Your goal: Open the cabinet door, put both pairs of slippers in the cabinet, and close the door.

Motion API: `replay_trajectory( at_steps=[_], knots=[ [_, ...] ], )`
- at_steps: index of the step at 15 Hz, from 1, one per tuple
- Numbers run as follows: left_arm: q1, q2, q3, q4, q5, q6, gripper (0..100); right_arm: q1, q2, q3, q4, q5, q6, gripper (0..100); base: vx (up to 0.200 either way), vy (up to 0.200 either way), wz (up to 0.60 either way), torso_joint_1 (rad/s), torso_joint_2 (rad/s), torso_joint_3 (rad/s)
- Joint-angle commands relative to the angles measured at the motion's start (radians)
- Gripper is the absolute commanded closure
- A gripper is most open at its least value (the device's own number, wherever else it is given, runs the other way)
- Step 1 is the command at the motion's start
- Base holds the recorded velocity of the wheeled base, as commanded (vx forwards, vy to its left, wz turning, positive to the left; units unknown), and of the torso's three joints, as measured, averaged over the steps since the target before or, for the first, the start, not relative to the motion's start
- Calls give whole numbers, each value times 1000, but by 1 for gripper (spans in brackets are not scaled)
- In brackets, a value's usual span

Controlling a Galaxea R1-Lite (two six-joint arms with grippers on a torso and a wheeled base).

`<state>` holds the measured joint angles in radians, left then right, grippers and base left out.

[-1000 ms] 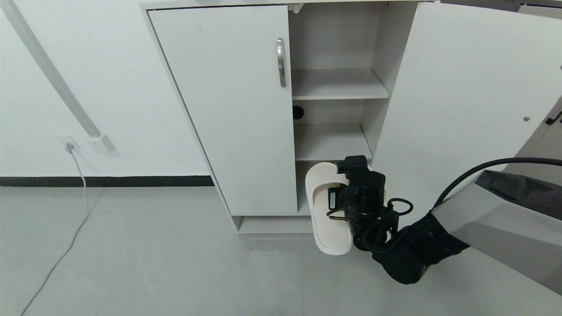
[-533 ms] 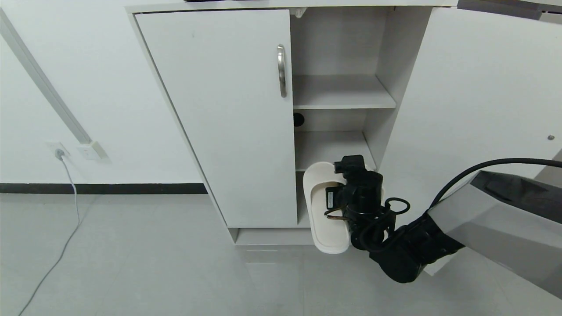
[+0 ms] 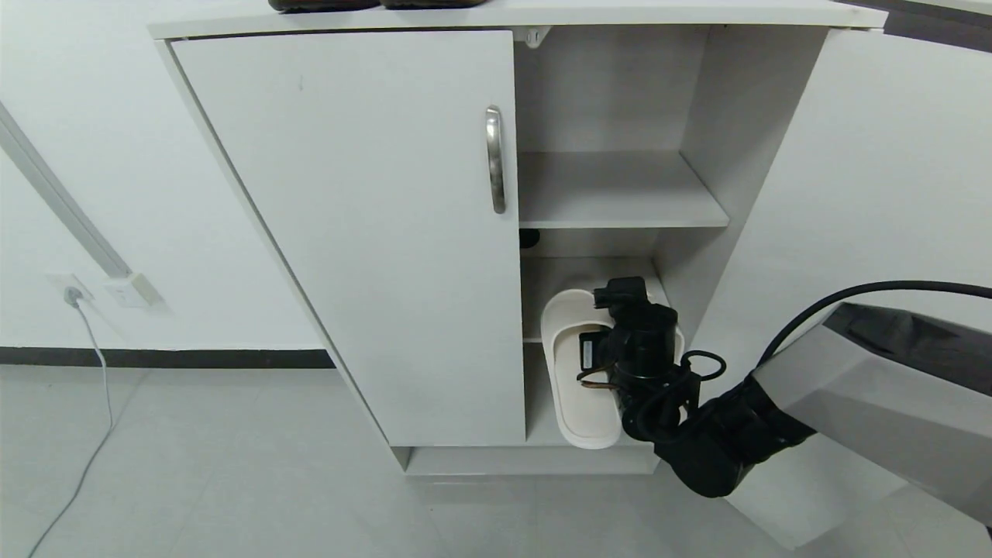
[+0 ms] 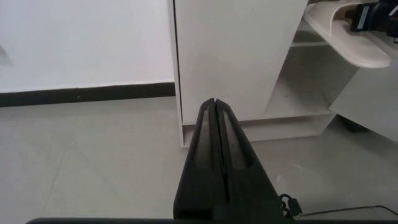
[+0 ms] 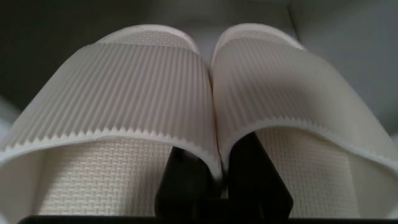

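A pair of white slippers (image 3: 570,372) is held side by side at the cabinet's (image 3: 620,201) lower opening, toes pointing inward, heels over the bottom shelf edge. My right gripper (image 3: 611,345) is shut on them; in the right wrist view its black fingers (image 5: 186,180) pinch the two ribbed straps (image 5: 214,93) together. A dark pair of slippers (image 3: 325,5) lies on the cabinet top. The right door (image 3: 876,178) stands open and the left door (image 3: 372,232) is closed. My left gripper (image 4: 214,112) is shut and empty, low over the floor in front of the cabinet.
One bare shelf sits above the slippers. A metal handle (image 3: 494,159) runs down the left door. A wall socket with a cable (image 3: 74,298) is at the far left, above the grey tiled floor (image 3: 194,480).
The head camera has moved closer to the cabinet. My right gripper has carried the white slippers forward, from over the floor into the cabinet's lower opening.
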<state>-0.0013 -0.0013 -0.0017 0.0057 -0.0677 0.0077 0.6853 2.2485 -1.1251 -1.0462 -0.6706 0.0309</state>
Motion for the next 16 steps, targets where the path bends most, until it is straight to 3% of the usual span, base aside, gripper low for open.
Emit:
replay_trajectory(
  at_steps=[1,7,10,16],
  knots=[
    [1,1,0,0,2,0,100,-12,25,-12,-3,11,0,100,200,0,0,2,2,2],
    [1,1,0,0,3,-6,100,-72,129,-88,2,82,0,100,33,0,0,1,0,0],
    [1,1,0,-1,3,-5,100,-109,195,-193,21,98,-2,100,0,0,0,0,0,0],
    [1,1,0,0,3,-3,100,-155,232,-420,212,135,0,100,0,0,0,0,0,0]
  ],
)
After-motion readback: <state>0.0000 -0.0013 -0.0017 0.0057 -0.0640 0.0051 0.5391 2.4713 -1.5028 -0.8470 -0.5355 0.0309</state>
